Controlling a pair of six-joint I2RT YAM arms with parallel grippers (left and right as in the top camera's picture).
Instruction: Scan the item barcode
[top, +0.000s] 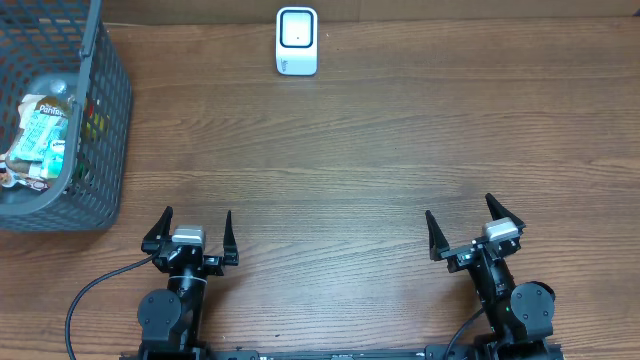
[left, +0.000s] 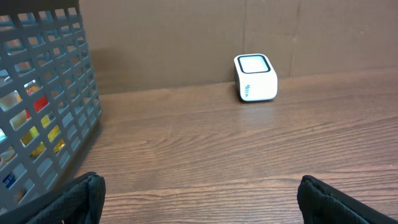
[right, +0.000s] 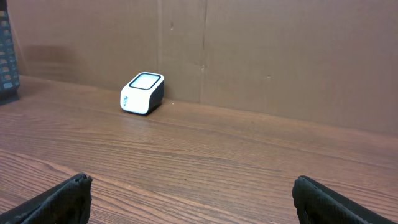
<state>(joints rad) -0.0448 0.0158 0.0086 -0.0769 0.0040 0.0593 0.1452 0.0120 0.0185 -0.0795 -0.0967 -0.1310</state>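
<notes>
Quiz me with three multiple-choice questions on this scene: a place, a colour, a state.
1. Where is the scanner? A at the far edge of the table B near right corner C dead centre
2. What colour is the basket? A red B grey C white
3. How are the left gripper and right gripper? A both open, empty B both shut C each holding a packet
Answers: 1 A, it sits farthest from both grippers; 2 B, grey mesh walls; 3 A, fingers spread with nothing between.

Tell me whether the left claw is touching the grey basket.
Apart. The overhead view shows bare wooden table between the open left claw and the grey basket.
</notes>
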